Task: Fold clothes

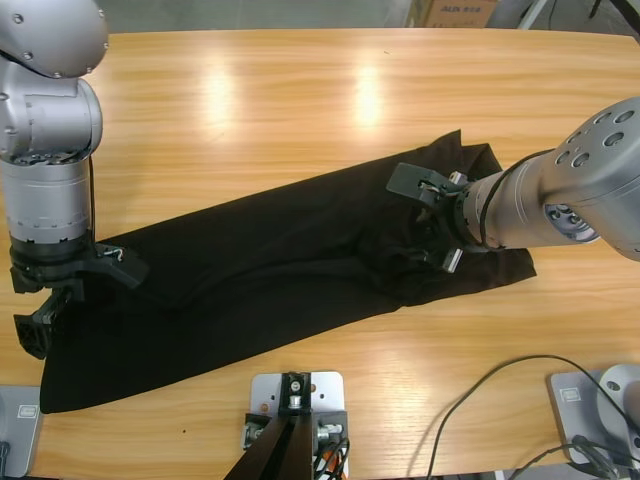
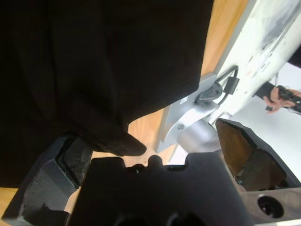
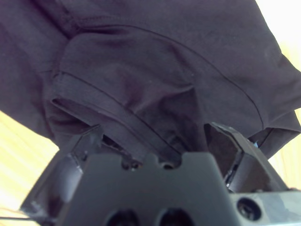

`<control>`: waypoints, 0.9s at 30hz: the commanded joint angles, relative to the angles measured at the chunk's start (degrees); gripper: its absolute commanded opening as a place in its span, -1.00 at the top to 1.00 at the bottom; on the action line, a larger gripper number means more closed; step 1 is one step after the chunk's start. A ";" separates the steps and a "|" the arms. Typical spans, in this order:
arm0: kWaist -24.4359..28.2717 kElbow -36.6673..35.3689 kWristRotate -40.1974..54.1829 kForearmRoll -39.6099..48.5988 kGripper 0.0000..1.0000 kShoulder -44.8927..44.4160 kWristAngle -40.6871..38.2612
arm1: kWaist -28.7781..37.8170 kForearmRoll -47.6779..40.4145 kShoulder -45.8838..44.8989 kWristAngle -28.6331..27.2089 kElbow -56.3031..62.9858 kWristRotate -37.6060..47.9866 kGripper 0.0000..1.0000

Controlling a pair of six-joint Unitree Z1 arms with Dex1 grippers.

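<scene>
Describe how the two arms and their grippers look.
Both arms are silver-grey cylinders with rounded joint housings; the right arm shows round holes in its elbow cap. Each gripper, left and right, is matte black with angular jaws. Thin black cables run along the wrists.

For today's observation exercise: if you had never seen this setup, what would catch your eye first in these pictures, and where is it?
First, the black shirt, a long dark band lying slantwise across the pale wooden table from lower left to upper right. Next, the two silver arms at its ends: the left gripper at the lower-left end with open jaws, and the right gripper over the bunched upper-right end, jaws spread around a hemmed fold.
</scene>
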 commanded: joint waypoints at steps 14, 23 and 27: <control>-8.06 11.25 -5.59 -8.13 -1.00 -15.93 -8.42 | -0.55 0.03 2.59 0.55 0.16 0.64 -0.73; -0.34 3.59 -38.52 -11.85 -0.99 -18.99 -6.45 | -0.55 -0.29 0.82 -2.84 -0.12 6.07 -0.62; -0.45 2.43 -41.10 -11.92 -0.37 -20.05 -10.11 | -0.55 1.31 -2.79 -5.45 -0.59 10.31 -0.22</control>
